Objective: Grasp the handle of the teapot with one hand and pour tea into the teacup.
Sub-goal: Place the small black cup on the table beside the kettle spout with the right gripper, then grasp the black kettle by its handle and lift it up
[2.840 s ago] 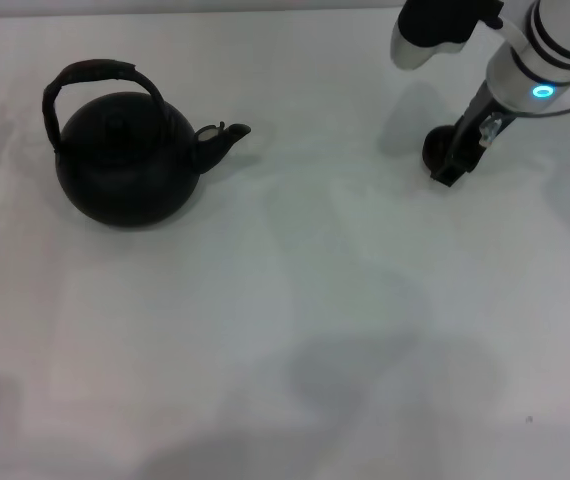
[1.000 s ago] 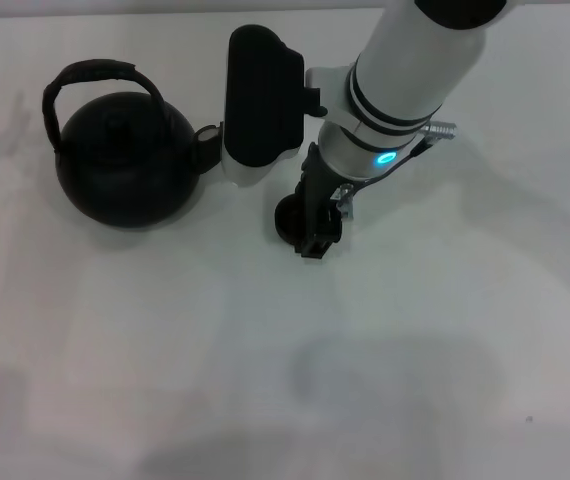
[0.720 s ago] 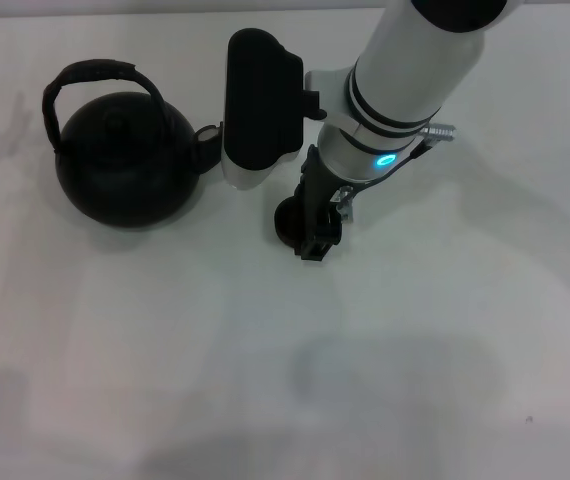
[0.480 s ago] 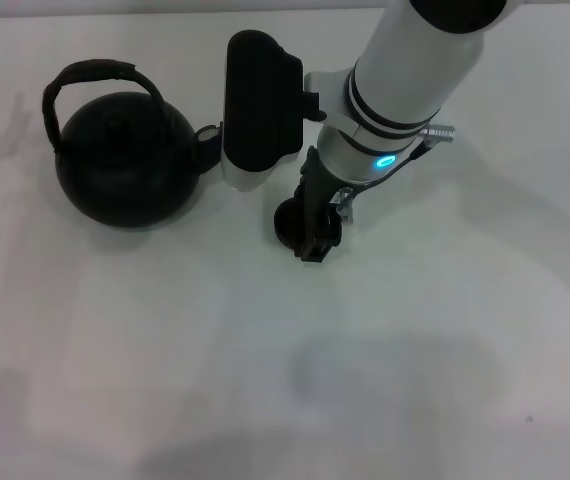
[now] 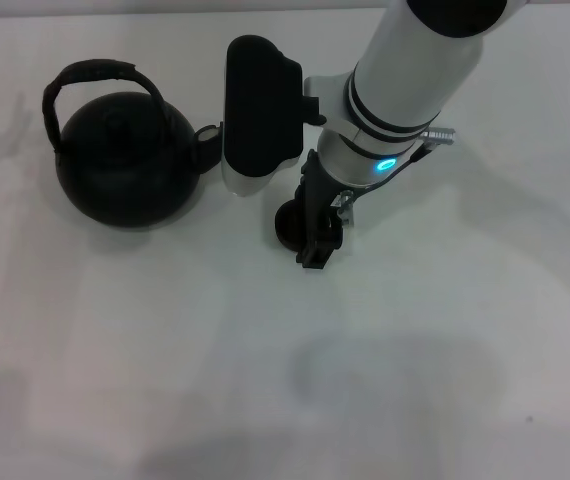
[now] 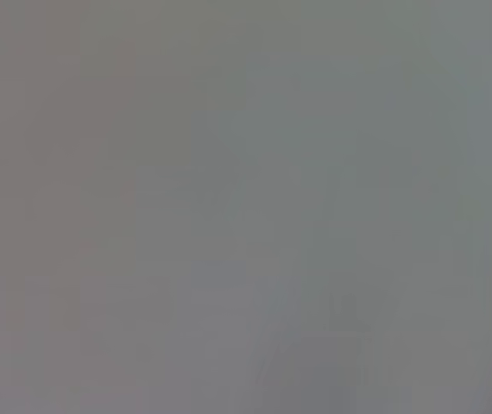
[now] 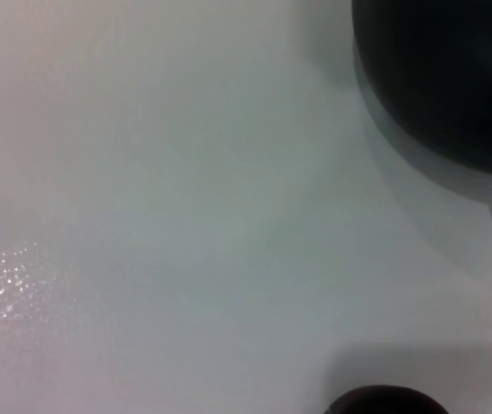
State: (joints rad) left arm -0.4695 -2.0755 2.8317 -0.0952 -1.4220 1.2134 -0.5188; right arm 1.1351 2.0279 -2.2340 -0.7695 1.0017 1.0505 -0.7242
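Observation:
The black teapot (image 5: 125,170) stands at the left of the white table, its arched handle (image 5: 100,70) upright and its spout (image 5: 206,142) pointing right, partly hidden behind my right wrist. The small dark teacup (image 5: 288,224) sits at table level just right of the spout. My right gripper (image 5: 310,238) points down and is opening at the cup's rim. The right wrist view shows the teapot's body (image 7: 444,78) and a sliver of the cup (image 7: 384,402). My left gripper is out of view.
The white table (image 5: 415,350) stretches bare in front and to the right. My right forearm (image 5: 405,80) crosses from the far right over the middle. The left wrist view shows only a plain grey surface.
My right gripper has brought the teacup from the far right to beside the teapot's spout. In the last second it has only shifted slightly towards me.

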